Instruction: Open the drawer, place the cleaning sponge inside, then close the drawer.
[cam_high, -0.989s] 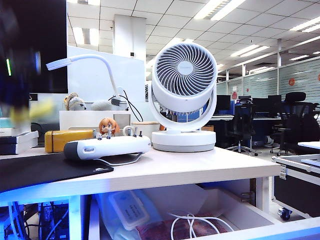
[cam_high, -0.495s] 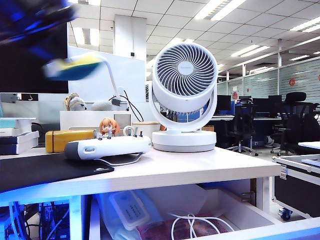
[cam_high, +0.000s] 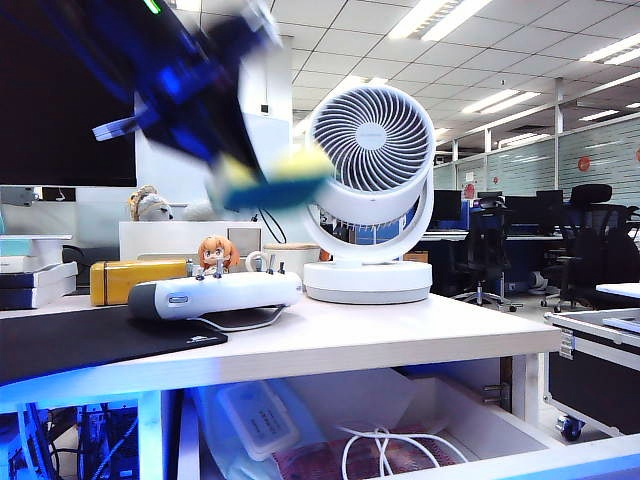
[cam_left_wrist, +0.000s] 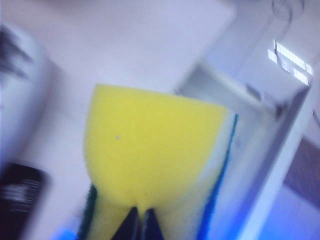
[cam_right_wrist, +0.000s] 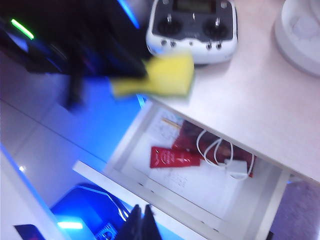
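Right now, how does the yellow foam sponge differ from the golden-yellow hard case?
The yellow foam sponge is in the air, clamped in the shut left hand; the golden-yellow hard case rests on the desktop. The sponge is matte with a green layer; the case is glossy and one colour. Both are yellow and rectangular. The shut right hand holds nothing, above the open drawer.

Robot body: dark arms with slim black gripper tips

The left arm (cam_high: 170, 75) is seen in the exterior view as a blurred black mass tinged with blue, a small green light showing near its upper edge. In the right wrist view the same arm is shown as glossy black housing marked by a thin bright green light strip. The left gripper (cam_left_wrist: 139, 223) is seen as two narrow black fingertips pressed together, and the right gripper (cam_right_wrist: 141, 220) is shown likewise as two thin dark tips lying side by side.
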